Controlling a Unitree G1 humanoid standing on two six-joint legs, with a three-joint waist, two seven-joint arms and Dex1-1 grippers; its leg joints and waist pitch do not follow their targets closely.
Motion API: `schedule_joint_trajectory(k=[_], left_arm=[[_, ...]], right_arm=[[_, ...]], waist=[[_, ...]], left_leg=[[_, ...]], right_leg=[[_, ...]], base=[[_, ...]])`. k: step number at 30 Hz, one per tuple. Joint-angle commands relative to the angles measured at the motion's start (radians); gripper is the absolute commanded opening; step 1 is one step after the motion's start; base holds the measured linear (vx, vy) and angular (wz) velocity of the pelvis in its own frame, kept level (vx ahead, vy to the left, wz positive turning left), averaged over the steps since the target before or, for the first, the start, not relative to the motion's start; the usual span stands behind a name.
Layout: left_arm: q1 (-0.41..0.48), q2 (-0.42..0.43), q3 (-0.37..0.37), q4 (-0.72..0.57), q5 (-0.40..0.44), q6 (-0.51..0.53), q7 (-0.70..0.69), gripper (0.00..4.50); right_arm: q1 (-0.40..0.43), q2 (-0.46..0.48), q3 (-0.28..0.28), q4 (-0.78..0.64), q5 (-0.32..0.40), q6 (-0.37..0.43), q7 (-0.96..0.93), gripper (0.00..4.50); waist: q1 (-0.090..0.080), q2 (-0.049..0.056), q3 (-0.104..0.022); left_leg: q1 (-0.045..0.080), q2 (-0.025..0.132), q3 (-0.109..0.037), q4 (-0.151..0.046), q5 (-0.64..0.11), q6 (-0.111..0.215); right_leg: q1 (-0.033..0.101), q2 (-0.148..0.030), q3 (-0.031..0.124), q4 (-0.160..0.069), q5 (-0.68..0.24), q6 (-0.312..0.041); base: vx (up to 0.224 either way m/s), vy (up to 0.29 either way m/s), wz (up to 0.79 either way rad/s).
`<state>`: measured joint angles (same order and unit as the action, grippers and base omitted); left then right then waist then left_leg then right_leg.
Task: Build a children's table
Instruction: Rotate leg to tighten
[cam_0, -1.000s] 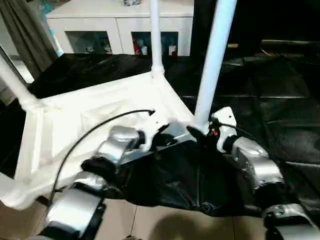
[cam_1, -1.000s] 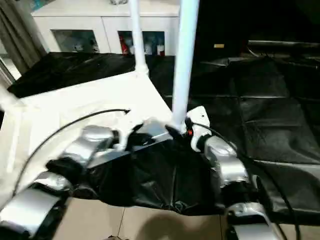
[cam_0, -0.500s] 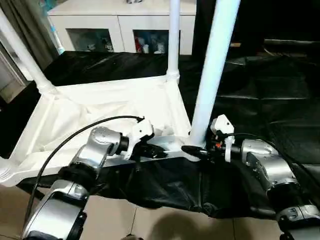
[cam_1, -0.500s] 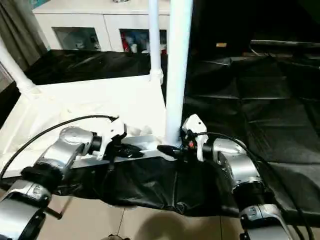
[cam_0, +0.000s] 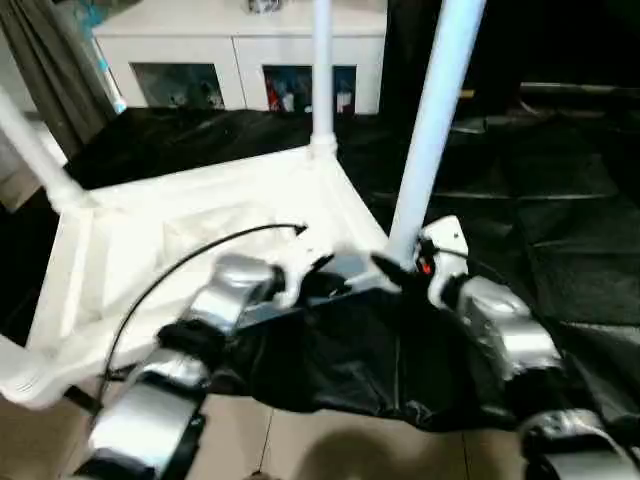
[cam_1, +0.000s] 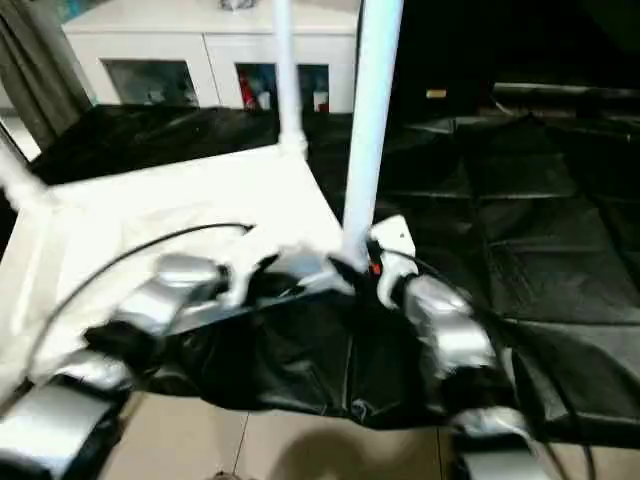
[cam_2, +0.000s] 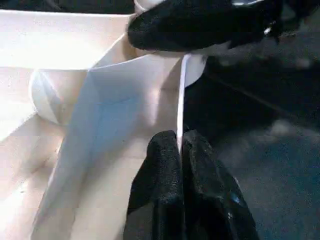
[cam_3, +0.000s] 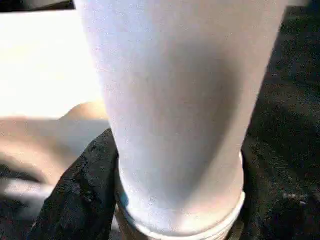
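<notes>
Since half a second ago the right gripper (cam_0: 392, 268) has narrowed onto the near leg (cam_0: 432, 120), its black fingers (cam_3: 80, 195) pressed either side of the leg's base at the corner socket. Beside that leg, the left gripper (cam_2: 181, 150) pinches the upturned table top (cam_0: 180, 240) by its thin rim, over the black sheet (cam_0: 540, 200).

A work surface covered with a wrinkled black sheet (cam_0: 560, 220) is seen, on which the children's table (cam_0: 200, 240) is laid upside down over its left part, legs standing up, one corner reaching the front edge, where the sheet is draped down towards a tiled floor (cam_0: 330, 445).
</notes>
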<state>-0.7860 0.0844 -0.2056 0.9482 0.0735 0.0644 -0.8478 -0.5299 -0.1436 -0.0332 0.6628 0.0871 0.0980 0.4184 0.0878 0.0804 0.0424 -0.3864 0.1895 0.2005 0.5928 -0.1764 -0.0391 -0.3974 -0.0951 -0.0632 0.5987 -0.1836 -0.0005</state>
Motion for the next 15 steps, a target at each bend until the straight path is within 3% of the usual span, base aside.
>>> schedule_joint_trajectory(k=[1, 2, 3, 5, 6, 7, 9, 10, 15], left_arm=[[-0.036, -0.052, 0.056, 0.004, -0.039, -0.016, 0.116, 0.00], [-0.039, -0.057, 0.056, 0.009, -0.038, -0.018, 0.123, 0.00], [-0.050, -0.079, 0.051, 0.032, -0.028, -0.026, 0.150, 0.00], [-0.052, -0.087, 0.047, 0.039, -0.024, -0.031, 0.152, 0.00], [-0.053, -0.090, 0.044, 0.043, -0.022, -0.034, 0.151, 0.00], [-0.053, -0.090, 0.044, 0.043, -0.023, -0.035, 0.146, 0.00], [-0.040, -0.070, 0.035, 0.030, -0.029, -0.052, 0.073, 0.00], [-0.037, -0.063, 0.032, 0.027, -0.031, -0.058, 0.051, 0.00], [0.007, 0.010, -0.002, -0.045, -0.049, -0.075, -0.147, 0.00]], right_arm=[[0.026, 0.060, 0.032, 0.070, -0.013, 0.039, -0.053, 2.74], [0.024, 0.067, 0.033, 0.073, -0.016, 0.038, -0.062, 2.74], [0.012, 0.096, 0.044, 0.085, -0.038, 0.030, -0.098, 2.74], [0.006, 0.105, 0.056, 0.088, -0.049, 0.022, -0.098, 2.74], [0.002, 0.110, 0.063, 0.090, -0.055, 0.017, -0.095, 3.44], [0.002, 0.111, 0.063, 0.087, -0.050, 0.017, -0.086, 3.44], [0.006, 0.095, 0.062, 0.047, -0.008, 0.021, 0.013, 3.50], [0.008, 0.087, 0.064, 0.037, -0.003, 0.020, 0.036, 3.79], [0.017, -0.010, 0.113, 0.001, -0.014, -0.014, 0.217, 3.89]], waist=[[-0.007, -0.018, -0.059], [-0.007, -0.021, -0.060], [-0.005, -0.011, -0.062], [-0.009, -0.014, -0.060], [-0.007, -0.013, -0.062], [-0.008, -0.013, -0.062], [-0.008, -0.015, -0.061], [-0.008, -0.015, -0.061], [-0.004, -0.017, -0.068]], left_leg=[[0.025, 0.035, -0.021, -0.074, -0.234, 0.024], [0.024, 0.035, -0.024, -0.076, -0.235, 0.026], [0.023, 0.035, -0.024, -0.074, -0.229, 0.032], [0.022, 0.034, -0.024, -0.077, -0.241, 0.034], [0.024, 0.034, -0.024, -0.076, -0.247, 0.036], [0.022, 0.034, -0.024, -0.076, -0.246, 0.038], [0.019, 0.034, -0.025, -0.077, -0.251, 0.050], [0.019, 0.034, -0.025, -0.077, -0.251, 0.050], [0.009, 0.037, -0.023, -0.068, -0.177, 0.089]], right_leg=[[0.034, -0.057, 0.036, -0.086, -0.290, -0.195], [0.038, -0.057, 0.035, -0.084, -0.282, -0.195], [0.038, -0.058, 0.035, -0.082, -0.267, -0.193], [0.038, -0.056, 0.033, -0.086, -0.269, -0.191], [0.039, -0.059, 0.034, -0.086, -0.272, -0.190], [0.039, -0.058, 0.034, -0.086, -0.270, -0.190], [0.042, -0.058, 0.033, -0.085, -0.263, -0.189], [0.042, -0.058, 0.033, -0.085, -0.263, -0.189], [0.051, -0.059, 0.029, -0.070, -0.162, -0.216]], base=[[0.000, 0.000, 0.00], [0.000, 0.000, 0.00], [0.000, 0.000, 0.00], [0.000, 0.000, 0.00], [0.000, 0.000, 0.00], [0.000, 0.000, 0.00], [0.000, 0.000, 0.00], [0.000, 0.000, 0.00], [0.000, 0.000, 0.00]])
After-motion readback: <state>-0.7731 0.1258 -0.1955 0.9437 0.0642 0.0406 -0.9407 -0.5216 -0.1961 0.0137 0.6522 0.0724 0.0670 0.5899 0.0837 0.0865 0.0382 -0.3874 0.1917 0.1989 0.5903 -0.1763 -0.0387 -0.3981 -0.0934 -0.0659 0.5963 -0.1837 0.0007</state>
